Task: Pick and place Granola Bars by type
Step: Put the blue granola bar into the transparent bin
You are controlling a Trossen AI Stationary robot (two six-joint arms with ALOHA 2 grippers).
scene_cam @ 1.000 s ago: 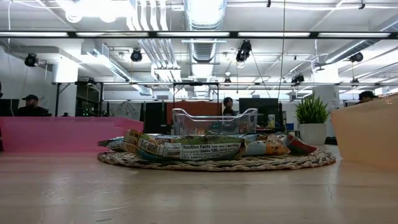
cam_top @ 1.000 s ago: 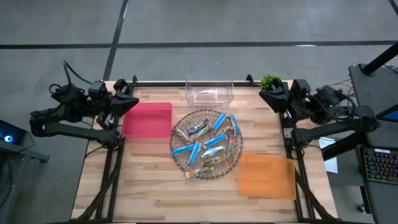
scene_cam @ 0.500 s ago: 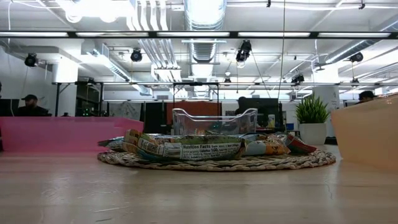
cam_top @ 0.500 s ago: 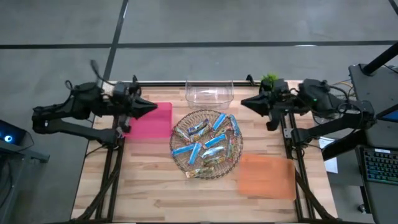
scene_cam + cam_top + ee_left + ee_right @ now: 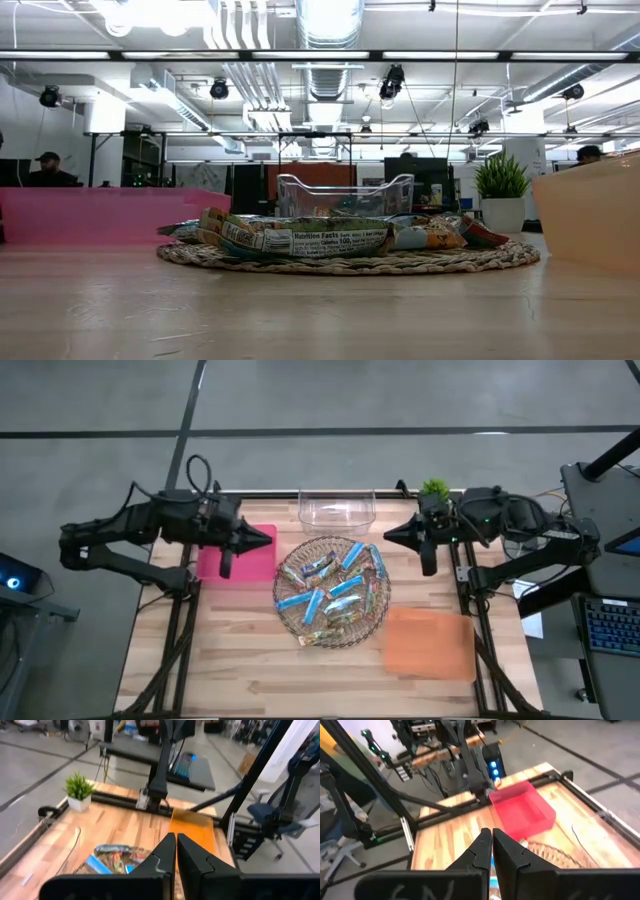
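Granola Bars (image 5: 331,596) in bright blue, silvery and brownish-green wrappers lie heaped on the round woven wicker tray (image 5: 291,622) at the centre of the pale wooden table (image 5: 240,660). Left gripper (image 5: 264,540), jaws pressed together and empty, hangs over the shallow pink rectangular bin (image 5: 258,563) just left of the tray, tips pointing toward the bars. Right gripper (image 5: 390,535), jaws likewise together and empty, hovers above the table to the tray's upper right, pointing left. Clear plastic box (image 5: 337,508) stands at the far edge behind the tray; orange rectangular bin (image 5: 430,643) sits to the tray's lower right. Small green potted plant (image 5: 433,489) occupies the far right corner.
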